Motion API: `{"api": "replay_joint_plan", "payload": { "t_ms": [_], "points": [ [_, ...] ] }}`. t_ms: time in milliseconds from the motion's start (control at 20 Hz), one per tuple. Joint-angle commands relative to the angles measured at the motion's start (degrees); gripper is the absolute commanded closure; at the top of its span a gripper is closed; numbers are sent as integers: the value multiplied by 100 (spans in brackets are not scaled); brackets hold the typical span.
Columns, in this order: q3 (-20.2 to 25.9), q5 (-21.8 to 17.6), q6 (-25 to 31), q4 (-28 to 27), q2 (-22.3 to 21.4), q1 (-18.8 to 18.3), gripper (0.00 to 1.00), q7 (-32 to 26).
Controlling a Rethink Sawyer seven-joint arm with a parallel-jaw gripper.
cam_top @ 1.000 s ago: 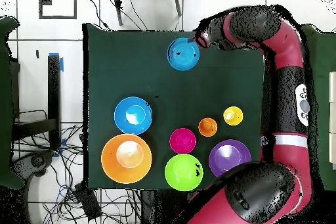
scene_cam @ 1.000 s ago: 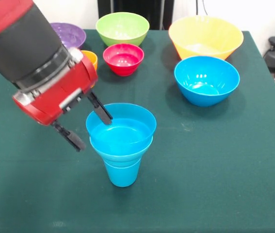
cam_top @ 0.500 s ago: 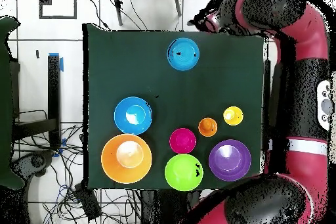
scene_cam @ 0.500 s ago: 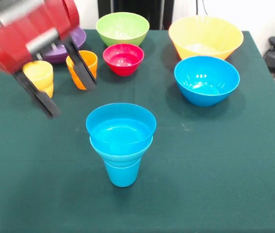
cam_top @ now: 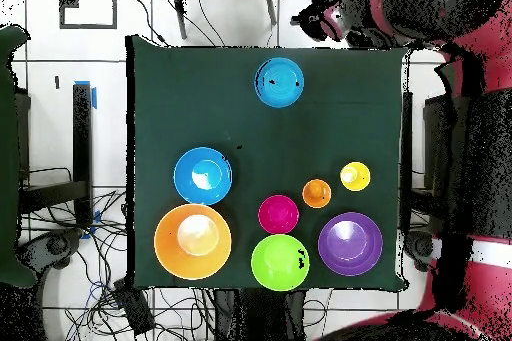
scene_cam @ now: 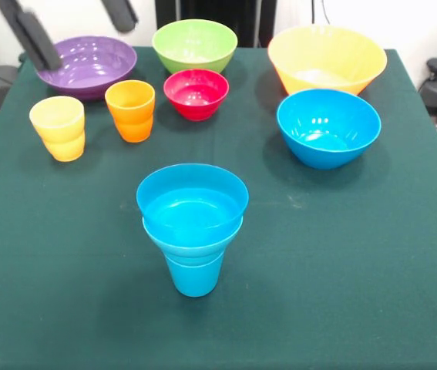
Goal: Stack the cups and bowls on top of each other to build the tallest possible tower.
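- Green-clothed table (scene_cam: 341,262), cluttered with bright plastic ware.
- Near centre front: tower (scene_cam: 193,227), two blue bowls nested atop blue cup.
- Top left, above purple bowl (scene_cam: 87,65): gripper (scene_cam: 75,27), fingers spread wide, holding nothing.

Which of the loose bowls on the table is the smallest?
The red bowl, between the orange cup and the blue bowl; every other loose bowl is wider.
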Motion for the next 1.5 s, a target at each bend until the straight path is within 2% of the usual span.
{"api": "replay_joint_plan", "payload": {
  "t_ms": [50,600,800,1200,1500],
  "points": [
    [-697,2,-922,1814,-917,93,0,1812],
    [-988,126,-2314,3678,-1957,188,0,2364],
    [-911,138,-2658,4148,-2112,184,0,2442],
    [-936,-81,-3235,4896,-2256,306,0,2718],
    [-1040,-193,-3971,5455,-2277,331,0,2980]
  ]
}}
